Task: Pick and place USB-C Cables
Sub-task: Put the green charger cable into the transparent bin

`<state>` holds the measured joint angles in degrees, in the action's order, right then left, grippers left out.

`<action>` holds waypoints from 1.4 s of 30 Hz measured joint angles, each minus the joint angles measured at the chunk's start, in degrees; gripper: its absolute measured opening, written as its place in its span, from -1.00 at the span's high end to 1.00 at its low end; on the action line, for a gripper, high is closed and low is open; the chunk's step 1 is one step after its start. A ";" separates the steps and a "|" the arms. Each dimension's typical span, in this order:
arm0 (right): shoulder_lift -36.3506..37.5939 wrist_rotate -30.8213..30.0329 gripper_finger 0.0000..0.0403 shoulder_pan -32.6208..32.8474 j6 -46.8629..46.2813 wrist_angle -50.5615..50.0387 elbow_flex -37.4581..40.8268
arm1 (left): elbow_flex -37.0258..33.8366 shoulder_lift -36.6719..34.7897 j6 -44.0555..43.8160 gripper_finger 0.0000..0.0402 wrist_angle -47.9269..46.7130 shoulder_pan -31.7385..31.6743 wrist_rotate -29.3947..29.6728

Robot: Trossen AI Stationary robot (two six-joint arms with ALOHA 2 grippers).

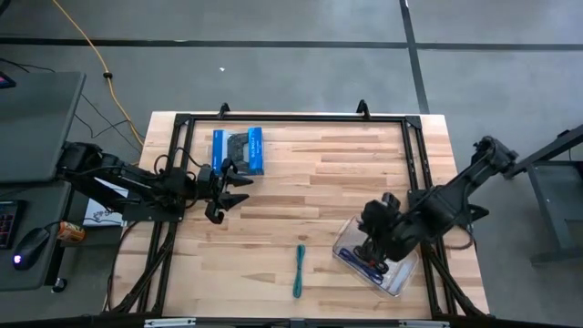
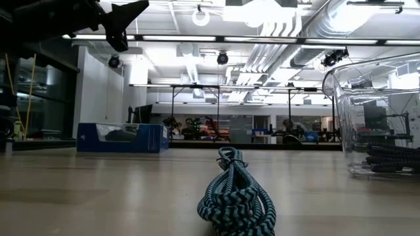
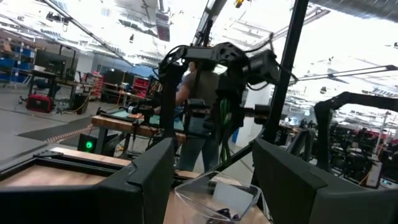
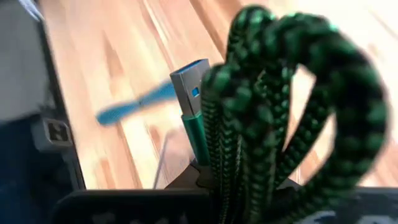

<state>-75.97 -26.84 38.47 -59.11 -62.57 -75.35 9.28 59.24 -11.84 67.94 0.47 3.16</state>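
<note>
Green cable over the bin

My right gripper [image 1: 375,244] was clenched on the green cable [image 4: 273,118] above the clear bin [image 1: 351,258]; my left gripper [image 1: 239,187] hung spread; the teal cable [image 1: 299,270] lay on the table [image 1: 346,173].

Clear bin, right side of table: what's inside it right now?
The clear bin holds dark cable bundles at its bottom; colours are hard to tell. The right gripper, shut on the green cable, sits above the bin and covers much of its inside.

clear bin [image 2: 377,118]: cut off at edge | contents perhaps cables, indistinct
</note>
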 joint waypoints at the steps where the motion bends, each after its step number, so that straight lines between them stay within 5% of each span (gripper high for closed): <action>1: -1.41 1.57 0.99 -0.02 -1.12 -1.84 -1.15 | 0.00 0.00 0.02 0.01 0.00 0.00 0.00; 9: -8.00 13.13 0.99 -0.04 -6.07 -4.89 -2.57 | 0.00 0.00 0.00 0.01 0.00 0.00 0.02; 20: -9.35 13.80 0.99 4.55 -16.82 -9.54 0.53 | 0.02 0.00 0.02 0.01 0.00 -0.04 3.13; 42: -9.33 22.11 0.99 0.69 -12.42 20.21 22.22 | 0.04 0.00 -0.15 0.01 -0.87 -0.02 3.28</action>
<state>-85.30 -4.72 39.16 -71.52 -42.37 -53.13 9.32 59.24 -11.99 67.07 0.45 6.44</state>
